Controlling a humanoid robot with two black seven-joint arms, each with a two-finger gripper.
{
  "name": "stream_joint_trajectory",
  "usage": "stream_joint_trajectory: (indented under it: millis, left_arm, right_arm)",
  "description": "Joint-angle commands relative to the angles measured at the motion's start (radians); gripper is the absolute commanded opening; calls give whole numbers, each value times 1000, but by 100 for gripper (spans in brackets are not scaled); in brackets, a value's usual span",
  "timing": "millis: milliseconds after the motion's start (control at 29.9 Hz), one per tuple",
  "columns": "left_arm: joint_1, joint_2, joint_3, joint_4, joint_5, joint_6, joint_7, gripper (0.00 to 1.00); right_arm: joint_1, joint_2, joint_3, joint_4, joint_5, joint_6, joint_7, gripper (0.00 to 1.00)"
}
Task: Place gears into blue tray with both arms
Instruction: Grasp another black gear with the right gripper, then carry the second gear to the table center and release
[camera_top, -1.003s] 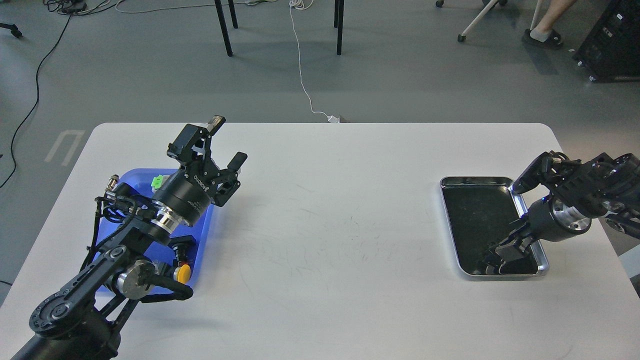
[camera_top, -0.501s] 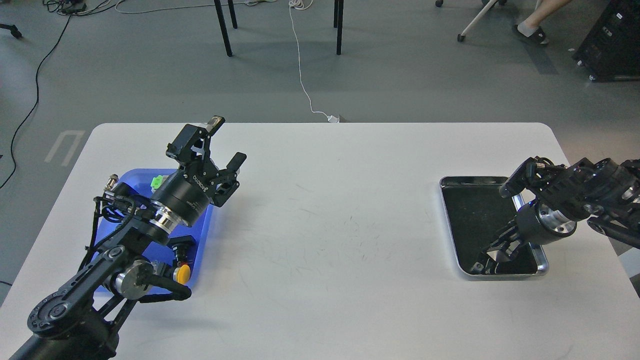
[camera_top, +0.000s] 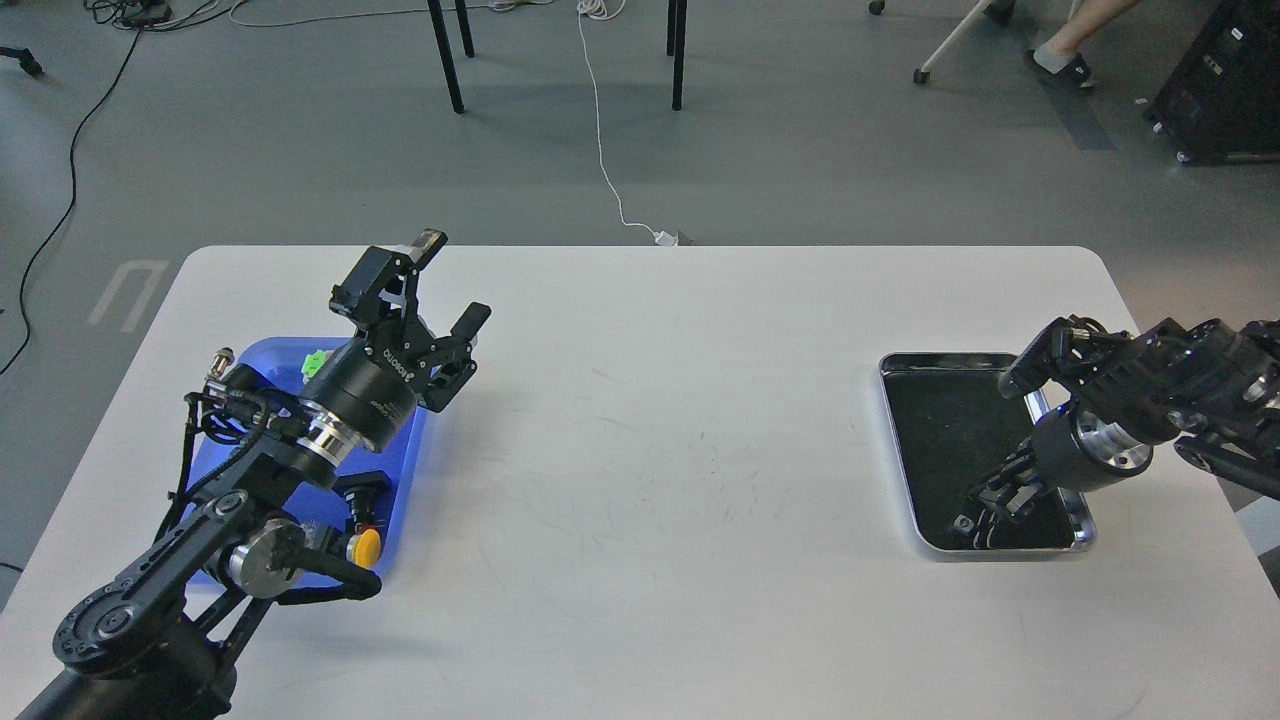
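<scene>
The blue tray lies at the table's left, mostly covered by my left arm. My left gripper is held up over the tray's far right corner, open and empty. My right gripper reaches down into the near end of the steel tray, its dark fingers lost against the black inside. A tiny dark round piece, maybe one of the gears, lies at its fingertips. I can make out no other gears there.
Push-button switches lie in the blue tray, one with a green cap and one with a yellow cap. A metal connector sticks up from my left arm at the tray's far left. Table legs and a white cable stand beyond the far edge.
My right arm has moved only a little, keeping its fingers in the steel tray's near end. In the last half second they shifted only slightly. The left arm has barely moved.
</scene>
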Motion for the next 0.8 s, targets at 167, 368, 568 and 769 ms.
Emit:
stream_joint_trajectory:
  millis: [167, 368, 568, 769]
  left_arm:
    - [0, 0, 0, 0, -1, 0, 0, 98]
    - [0, 3, -3, 0, -1, 0, -4, 98]
    - [0, 3, -43, 0, -12, 0, -5, 98]
    - [2, 42, -48, 0, -58, 2, -8, 98]
  right_arm:
    - [48, -8, 4, 44, 10, 0, 0, 23]
    - [175, -12, 7, 121, 121, 0, 0, 23]
    - [242, 133, 0, 88, 241, 0, 0, 23]
    - [240, 325, -2, -32, 274, 0, 0, 23]
